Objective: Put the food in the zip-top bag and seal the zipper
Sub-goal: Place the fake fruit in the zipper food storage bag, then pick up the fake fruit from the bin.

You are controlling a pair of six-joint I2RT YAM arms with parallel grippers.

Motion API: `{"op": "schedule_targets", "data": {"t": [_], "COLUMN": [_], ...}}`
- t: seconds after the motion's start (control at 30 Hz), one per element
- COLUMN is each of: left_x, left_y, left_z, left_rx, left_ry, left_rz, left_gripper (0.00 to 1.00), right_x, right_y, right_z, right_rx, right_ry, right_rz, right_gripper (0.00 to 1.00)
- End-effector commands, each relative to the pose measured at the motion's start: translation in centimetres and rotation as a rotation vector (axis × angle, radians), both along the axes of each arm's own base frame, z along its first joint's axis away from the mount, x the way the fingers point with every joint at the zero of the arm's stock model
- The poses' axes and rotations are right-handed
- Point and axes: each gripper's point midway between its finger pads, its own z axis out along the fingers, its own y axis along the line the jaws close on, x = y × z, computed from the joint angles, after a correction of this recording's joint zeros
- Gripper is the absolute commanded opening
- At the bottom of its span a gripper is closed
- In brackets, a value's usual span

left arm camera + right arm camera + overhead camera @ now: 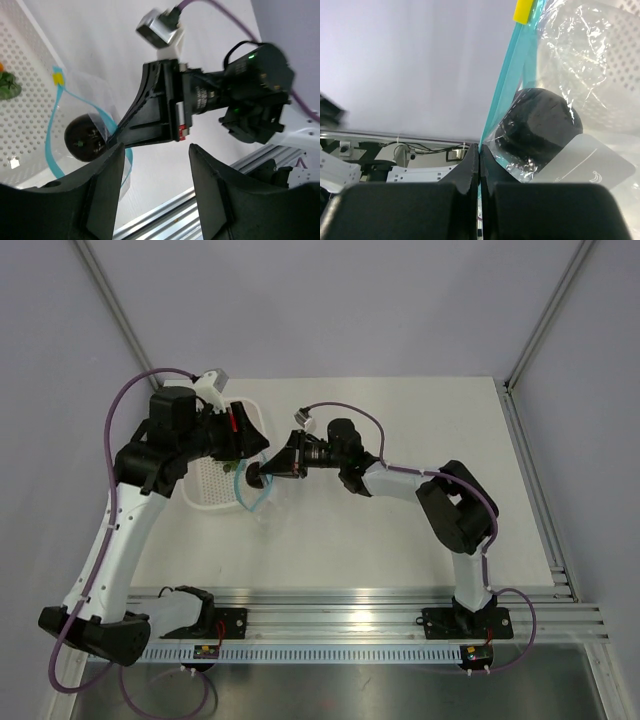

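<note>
**Q:** How is the left of the figure to be read?

**A:** The left gripper (pixel 157 165) is shown beside the white perforated basket (pixel 25 125), with its fingers apart and nothing between them. A green leafy piece (pixel 7 86) is seen lying in the basket (moulded plastic, it is judged: light, rigid and easily pinched across its body).

**Q:** And the centre and right?

**A:** The zip-top bag (pixel 570 30) is held up beside the basket, with a dark round piece (pixel 540 125) already inside. The film is thin, glossy and crinkled, so it is expected to be limp, slippery and quick to fold. It is therefore best taken by the zipper (pixel 502 95), the stiffer teal strip that ends in a yellow slider (pixel 523 11). The right gripper (pixel 479 150) is shown doing so, its fingers pressed together on that strip, just beside the dark piece.
</note>
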Motion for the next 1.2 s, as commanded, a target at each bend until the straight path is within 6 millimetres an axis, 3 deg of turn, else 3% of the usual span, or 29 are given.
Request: {"op": "schedule_targets", "data": {"t": [0.0, 0.1, 0.3, 0.37, 0.6, 0.83, 0.93, 1.0, 1.03, 1.1, 1.13, 1.17], "left_x": [0.0, 0.6, 2.1, 2.0, 1.3, 1.2, 1.1, 1.1, 1.2, 1.1, 1.2, 1.1], "left_y": [0.0, 1.3, 4.8, 5.4, 6.5, 6.0, 6.1, 5.6, 5.4, 4.6, 4.3, 4.0], "left_z": [4.0, 2.9, -3.9, -6.4, -10.8, -13.2, -14.0, -13.8, -13.5, -12.8, -12.4, -12.1], "left_rx": [-0.087, -0.07, -0.02, -0.017, -0.023, -0.028, -0.022, -0.041, -0.052, -0.086, -0.095, -0.106], "left_ry": [-0.119, -0.094, 0.066, 0.12, 0.196, 0.247, 0.26, 0.259, 0.25, 0.239, 0.224, 0.217], "left_rz": [-0.023, 0.034, 0.21, 0.241, 0.29, 0.264, 0.266, 0.247, 0.235, 0.197, 0.184, 0.172], "left_gripper": [0.55, 0.49, 0.43, 0.44, 0.41, 0.4, 0.28, 0.09, 0.03, 0.0, 0.0, 0.0], "right_x": [-0.2, -0.2, -0.3, -0.3, -0.2, -0.2, -0.3, -0.4, -0.2, 0.2, 1.0, 1.1], "right_y": [0.4, 0.3, 0.0, -0.2, -0.6, -0.7, -0.8, -1.0, -1.4, -2.2, -3.1, -3.8], "right_z": [-0.1, 0.1, 0.3, 0.3, 0.7, 0.6, 0.4, 0.7, -0.4, 0.0, -1.5, -1.0], "right_rx": [0.001, 0.002, 0.003, 0.002, 0.007, 0.01, 0.002, -0.016, -0.075, -0.149, -0.287, -0.338], "right_ry": [-0.023, -0.025, -0.026, -0.027, -0.036, -0.034, -0.031, -0.03, -0.016, -0.04, -0.056, -0.081], "right_rz": [-0.004, -0.002, -0.001, -0.002, -0.007, -0.008, -0.007, -0.011, -0.019, -0.064, -0.112, -0.132], "right_gripper": [0.0, 0.0, 0.0, 0.0, 0.0, 0.0, 0.0, 0.0, 0.0, 0.0, 0.0, 0.0]}}
